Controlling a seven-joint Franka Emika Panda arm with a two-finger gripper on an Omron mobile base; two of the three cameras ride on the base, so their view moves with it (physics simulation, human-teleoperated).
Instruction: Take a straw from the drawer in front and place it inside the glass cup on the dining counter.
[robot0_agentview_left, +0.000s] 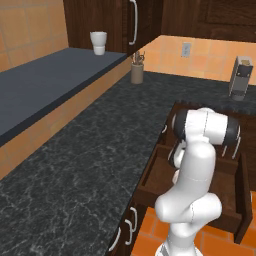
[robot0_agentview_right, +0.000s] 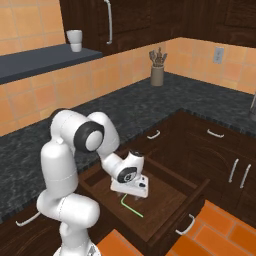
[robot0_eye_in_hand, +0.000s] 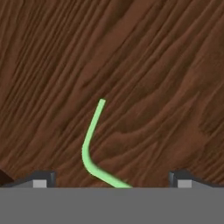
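Claw (robot0_agentview_right: 131, 194) spread, holding nothing, poised over the open drawer (robot0_agentview_right: 170, 200). Straw (robot0_agentview_right: 131, 206) lies flat on drawer floor just below it, bent; long leg runs toward lower right of frame, probably off-centre between tips

The drawer (robot0_agentview_right: 192, 200) stands pulled open, its top unobstructed — the gripper (robot0_agentview_right: 129, 193) hangs inside with fingers (robot0_eye_in_hand: 40, 179) spread wide. On the wooden floor lies just the bent green straw (robot0_eye_in_hand: 90, 148), apart from the drawer walls, bare wood around it — open room on both sides.
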